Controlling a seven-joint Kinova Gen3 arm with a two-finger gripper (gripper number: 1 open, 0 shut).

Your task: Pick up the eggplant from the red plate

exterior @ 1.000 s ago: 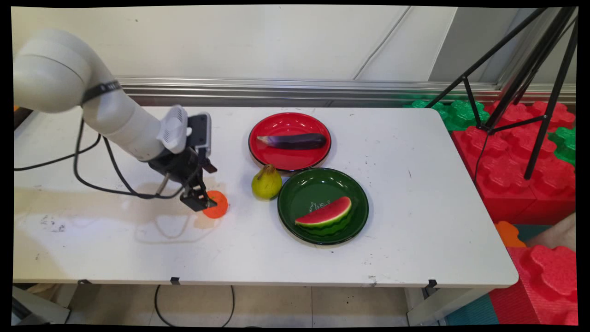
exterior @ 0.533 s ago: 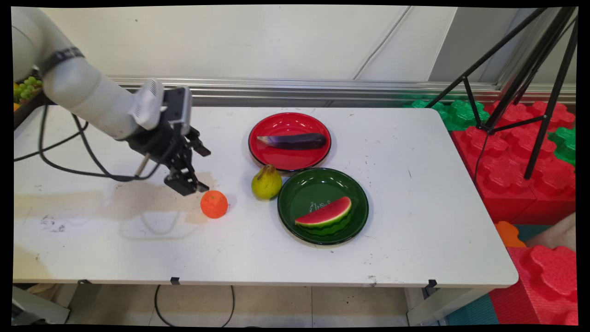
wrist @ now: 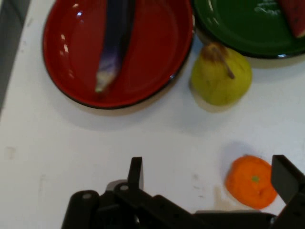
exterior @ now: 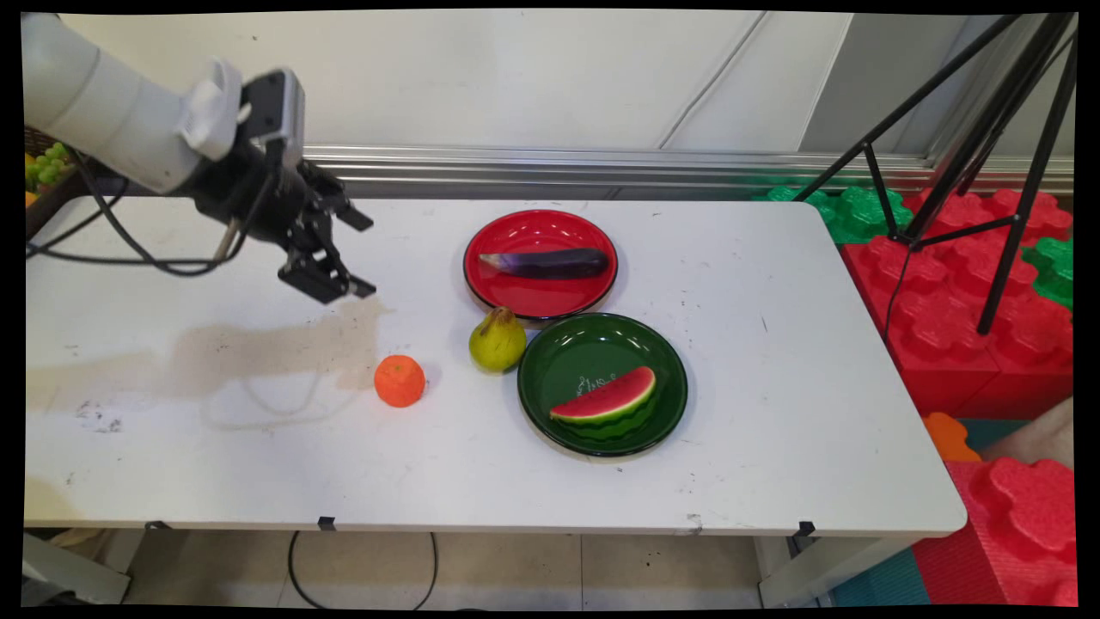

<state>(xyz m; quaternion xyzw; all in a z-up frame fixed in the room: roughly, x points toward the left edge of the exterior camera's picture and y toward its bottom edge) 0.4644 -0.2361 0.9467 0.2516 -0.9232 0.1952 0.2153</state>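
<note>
While raised above the white table [exterior: 773, 361] in the upper left of the main view, the black gripper [exterior: 339, 258] is seen with its two fingers spread apart and nothing held between them. An orange [exterior: 400, 381] lies on the table below and slightly to the right of the gripper, apart from it; it is the nearest thing to the gripper. In the hand view the orange [wrist: 251, 181] appears at the lower right, just beside the right finger [wrist: 288, 179] in the picture (whether at the same height cannot be told from this view). A yellow-green pear [exterior: 497, 340] stands to the right of the orange, just beside the rims of two plates. A red plate [exterior: 481, 288], at the centre of the frame, bears a purple eggplant [exterior: 546, 262] lying crosswise. A green plate [exterior: 550, 352], below and to the right of the red one, bears a watermelon slice [exterior: 606, 400]. Black cables [exterior: 146, 262] hang from the arm at the left.
</note>
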